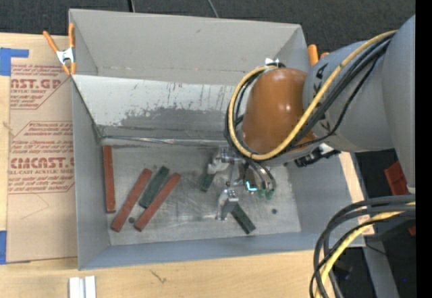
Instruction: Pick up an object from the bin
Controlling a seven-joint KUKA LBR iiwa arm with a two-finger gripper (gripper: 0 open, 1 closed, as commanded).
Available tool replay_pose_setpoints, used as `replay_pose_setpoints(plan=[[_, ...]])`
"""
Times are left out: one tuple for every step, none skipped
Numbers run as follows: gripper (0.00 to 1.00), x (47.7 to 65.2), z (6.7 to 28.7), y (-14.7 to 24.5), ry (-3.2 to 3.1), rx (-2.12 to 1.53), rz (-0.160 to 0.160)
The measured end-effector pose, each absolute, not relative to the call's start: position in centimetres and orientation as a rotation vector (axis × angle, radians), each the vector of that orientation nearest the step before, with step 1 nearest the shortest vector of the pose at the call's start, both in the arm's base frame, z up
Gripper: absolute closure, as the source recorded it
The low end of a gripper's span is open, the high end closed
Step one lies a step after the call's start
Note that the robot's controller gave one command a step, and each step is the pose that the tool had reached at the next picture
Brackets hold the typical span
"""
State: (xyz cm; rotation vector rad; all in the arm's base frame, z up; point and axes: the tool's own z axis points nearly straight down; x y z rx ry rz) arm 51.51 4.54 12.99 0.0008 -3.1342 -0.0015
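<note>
**Claw [228, 201] low over a short dark green block [243, 221]**

Claw and wrist hung low in the bin [196, 94], under the arm's orange cover [273, 111]. The tip sat just beside the upper-left end of the block, which lay flat and slantwise on the bin floor. Whether the claw was released or clenched could not be told, and nothing could be seen gripped in it.

A smaller dark piece [206, 184] lay near the block, up and to its left. Well to the left of the block, two red-brown sticks [131, 200] and a longer dark green stick [154, 187] lay slanted side by side. A third red-brown stick [108, 178] lay further left still.

Judged from this, the block was the likeliest pick. To do it well, the claw should centre over the block's middle, not its end. It should turn to close across the narrow width and go down almost to the floor, since the block looked thin and flat. The smaller piece should stay outside the grip, and the lift should go straight up.
</note>
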Motion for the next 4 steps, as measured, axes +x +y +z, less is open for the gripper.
replay_pose_setpoints(plan=[[0.0, 51.7, 13.3, 4.5, -3.141, 0.001, -0.002], [1.0, 49.8, 7.8, -2.6, -3.16, 0.075, 0.0], [1.0, 49.8, 7.8, -2.6, -3.16, 0.075, 0.0], [1.0, 51.4, 27.8, -3.5, -3.143, -0.051, -0.001]])
